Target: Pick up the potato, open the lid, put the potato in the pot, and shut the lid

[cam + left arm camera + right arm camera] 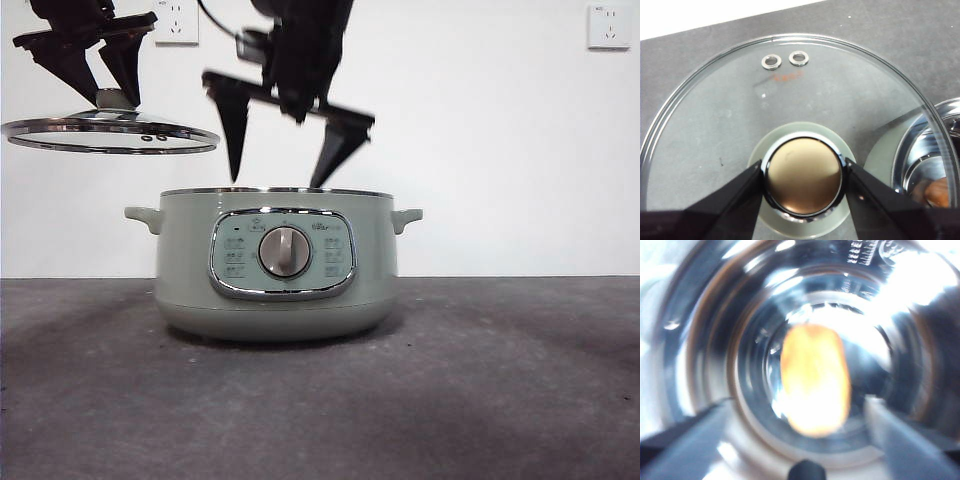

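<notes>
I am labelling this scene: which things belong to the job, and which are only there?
Job: potato inside pot; lid held up by left hand; right hand, open above the pot.

Only there: wall sockets, table.

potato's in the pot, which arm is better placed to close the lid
Left. Its gripper is shut on the lid by the knob, holding it in the air beside the pot. The right gripper is open and empty above the potato in the pot.

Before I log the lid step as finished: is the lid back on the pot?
No. In the front view the left gripper holds the lid by its knob in the air, up beside the pot, whose rim is uncovered.
</notes>
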`<state>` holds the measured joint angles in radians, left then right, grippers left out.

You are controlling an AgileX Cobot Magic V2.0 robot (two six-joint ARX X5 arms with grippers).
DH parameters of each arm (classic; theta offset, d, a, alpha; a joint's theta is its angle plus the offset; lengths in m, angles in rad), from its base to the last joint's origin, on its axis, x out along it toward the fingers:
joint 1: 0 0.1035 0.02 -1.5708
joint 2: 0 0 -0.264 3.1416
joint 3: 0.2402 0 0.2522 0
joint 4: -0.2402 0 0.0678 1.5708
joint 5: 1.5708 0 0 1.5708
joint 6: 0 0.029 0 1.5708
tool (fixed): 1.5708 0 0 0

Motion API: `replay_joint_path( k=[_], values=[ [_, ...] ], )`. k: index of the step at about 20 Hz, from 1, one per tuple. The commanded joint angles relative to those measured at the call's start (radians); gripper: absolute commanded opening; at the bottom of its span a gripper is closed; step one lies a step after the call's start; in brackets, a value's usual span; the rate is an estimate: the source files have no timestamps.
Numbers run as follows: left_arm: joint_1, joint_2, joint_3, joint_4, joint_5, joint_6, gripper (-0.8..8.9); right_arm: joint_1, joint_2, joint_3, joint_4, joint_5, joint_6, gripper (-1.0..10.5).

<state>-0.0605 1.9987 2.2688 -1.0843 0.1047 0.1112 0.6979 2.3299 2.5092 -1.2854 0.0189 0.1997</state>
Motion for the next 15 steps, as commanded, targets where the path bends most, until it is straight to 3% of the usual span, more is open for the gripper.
replay_joint_path(
  k=[1, 3, 8, 15],
  values=[
    [-0.019, -0.009, 0.016, 0.030, 0.008, -0.005, -0.09, 0.030, -0.009, 0.031, -0.063, 0.036, -0.010, -0.1],
    [-0.039, -0.007, 0.016, 0.026, 0.008, -0.002, -0.09, 0.071, -0.049, 0.030, -0.092, 0.105, -0.021, -0.1],
    [-0.107, -0.007, 0.015, -0.022, 0.007, -0.002, -0.09, 0.151, -0.263, -0.030, -0.095, 0.121, -0.079, -0.1],
    [-0.221, -0.006, 0.007, -0.066, 0.007, 0.013, -0.09, 0.156, -0.704, -0.553, -0.070, 0.140, -0.074, -0.1]
  ],
)
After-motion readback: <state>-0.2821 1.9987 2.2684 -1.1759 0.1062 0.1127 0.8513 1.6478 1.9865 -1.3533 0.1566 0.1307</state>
